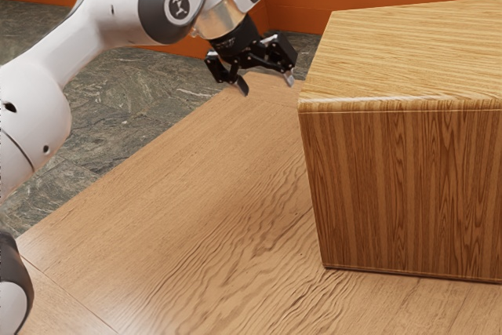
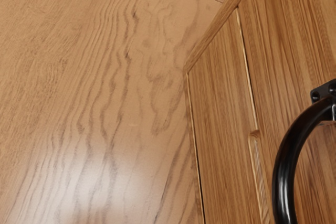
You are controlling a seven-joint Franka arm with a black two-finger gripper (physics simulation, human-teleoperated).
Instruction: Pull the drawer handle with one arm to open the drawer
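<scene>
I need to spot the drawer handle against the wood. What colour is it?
The drawer handle is glossy black, clearest in the wrist view.

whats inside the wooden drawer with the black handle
Its inside is covered: the light wooden drawer front lies flush in the striped wooden cabinet. What can be seen is that front and its curved black handle.
</scene>
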